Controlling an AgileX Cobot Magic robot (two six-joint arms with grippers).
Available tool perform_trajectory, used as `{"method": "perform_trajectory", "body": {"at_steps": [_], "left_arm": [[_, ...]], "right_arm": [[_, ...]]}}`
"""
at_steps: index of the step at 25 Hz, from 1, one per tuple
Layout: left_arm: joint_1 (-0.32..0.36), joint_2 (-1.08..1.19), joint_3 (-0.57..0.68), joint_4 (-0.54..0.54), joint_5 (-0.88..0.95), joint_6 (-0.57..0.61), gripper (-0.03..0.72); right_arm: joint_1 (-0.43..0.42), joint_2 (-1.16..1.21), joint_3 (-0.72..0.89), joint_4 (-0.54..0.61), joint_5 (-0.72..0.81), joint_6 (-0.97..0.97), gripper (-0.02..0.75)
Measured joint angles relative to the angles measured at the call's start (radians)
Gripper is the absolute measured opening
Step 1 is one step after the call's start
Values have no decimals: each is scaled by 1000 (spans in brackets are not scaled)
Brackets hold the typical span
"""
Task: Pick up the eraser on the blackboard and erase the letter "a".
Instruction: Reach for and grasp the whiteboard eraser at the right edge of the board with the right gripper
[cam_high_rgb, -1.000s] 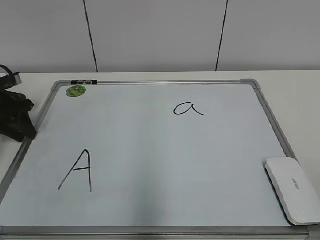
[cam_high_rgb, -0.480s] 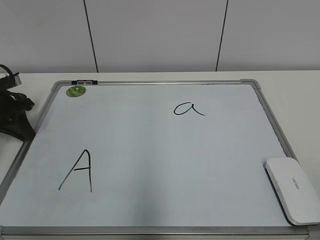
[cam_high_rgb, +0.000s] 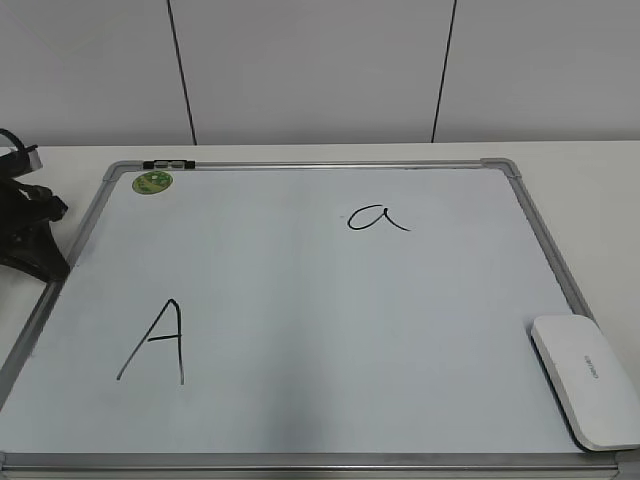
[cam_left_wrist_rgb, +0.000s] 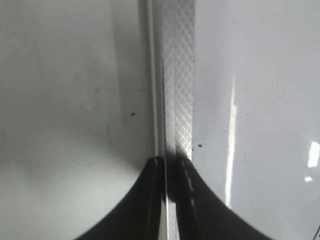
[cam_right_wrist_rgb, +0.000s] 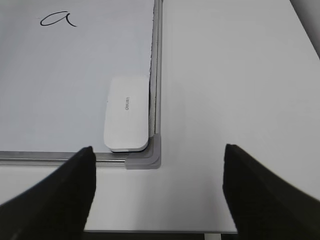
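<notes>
The blackboard (cam_high_rgb: 300, 300), a white board in a silver frame, lies flat on the table. The small cursive letter "a" (cam_high_rgb: 375, 217) is right of centre near the far edge. It also shows in the right wrist view (cam_right_wrist_rgb: 57, 20). The white eraser (cam_high_rgb: 588, 380) lies flat in the board's near right corner, against the frame. My right gripper (cam_right_wrist_rgb: 159, 195) is open wide and empty, back from that corner with the eraser (cam_right_wrist_rgb: 127, 114) ahead of it; it is outside the exterior view. My left gripper (cam_high_rgb: 55, 265) is shut at the board's left frame (cam_left_wrist_rgb: 177, 75).
A large capital "A" (cam_high_rgb: 155, 342) is drawn at the board's near left. A round green sticker (cam_high_rgb: 153, 181) sits in the far left corner. A grey corner cap (cam_right_wrist_rgb: 145, 157) sits beside the eraser. Bare white table (cam_right_wrist_rgb: 230, 75) lies right of the board, with its front edge close below.
My left gripper has barely moved and is still at the board's left frame. The eraser, the letters and the board have not moved.
</notes>
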Motion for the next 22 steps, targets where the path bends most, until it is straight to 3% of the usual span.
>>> {"method": "perform_trajectory", "body": {"at_steps": [7, 22], "left_arm": [[0, 0, -2, 10, 0, 0, 35], [0, 0, -2, 10, -2, 0, 35]], "right_arm": [[0, 37, -57, 32, -14, 0, 587], [0, 499, -143, 92, -131, -44, 587]]}}
